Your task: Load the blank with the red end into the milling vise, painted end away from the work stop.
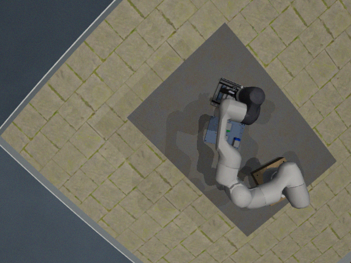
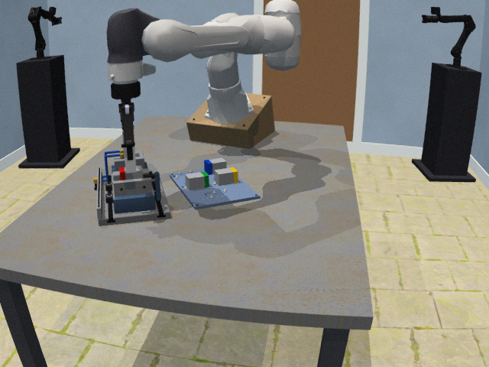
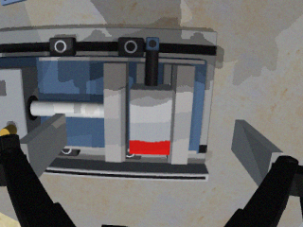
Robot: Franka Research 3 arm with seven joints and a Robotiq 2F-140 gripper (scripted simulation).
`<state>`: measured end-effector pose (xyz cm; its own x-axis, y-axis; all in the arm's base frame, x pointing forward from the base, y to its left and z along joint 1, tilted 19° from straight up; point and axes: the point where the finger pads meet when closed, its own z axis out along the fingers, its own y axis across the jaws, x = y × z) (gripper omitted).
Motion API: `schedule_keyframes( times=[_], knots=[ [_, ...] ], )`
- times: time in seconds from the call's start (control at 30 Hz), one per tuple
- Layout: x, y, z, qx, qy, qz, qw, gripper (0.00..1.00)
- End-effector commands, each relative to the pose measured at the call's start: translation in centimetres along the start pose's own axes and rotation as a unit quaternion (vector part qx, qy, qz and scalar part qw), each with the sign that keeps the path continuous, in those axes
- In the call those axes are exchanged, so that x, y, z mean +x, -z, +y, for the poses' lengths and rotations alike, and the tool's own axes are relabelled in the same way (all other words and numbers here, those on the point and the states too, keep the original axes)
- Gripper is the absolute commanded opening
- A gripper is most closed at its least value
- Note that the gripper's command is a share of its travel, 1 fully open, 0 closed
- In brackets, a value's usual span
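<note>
The red-ended blank lies between the vise jaws, its red end away from the work stop. Its other end is at the stop; I cannot tell whether they touch. The fixed jaw is close along one long side, the moving jaw along the other, with narrow dark gaps. The two low bars are mostly hidden under the blank. My gripper is open above the vise, fingers spread wide beyond both jaws, holding nothing. Green, yellow and blue blanks lie on the infeed plate.
The vise base has black clamps and rails along its sides. Blue hoses rise at the block behind the moving jaw. A white rod joins that block and the moving jaw. Small pegs stand on the infeed plate. The arm's wooden base stands farther back.
</note>
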<state>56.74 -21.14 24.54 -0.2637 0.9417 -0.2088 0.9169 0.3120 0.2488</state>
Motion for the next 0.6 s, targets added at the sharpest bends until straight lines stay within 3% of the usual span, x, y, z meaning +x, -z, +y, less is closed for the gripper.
schedule_keyframes(
  times=[0.0, 0.57],
  knots=[
    [0.02, 0.19, 0.01, 0.0, 0.001, 0.0, 1.0, 1.0],
    [0.01, 0.34, 0.0, 0.0, 0.0, 0.0, 1.0, 1.0]
  ],
)
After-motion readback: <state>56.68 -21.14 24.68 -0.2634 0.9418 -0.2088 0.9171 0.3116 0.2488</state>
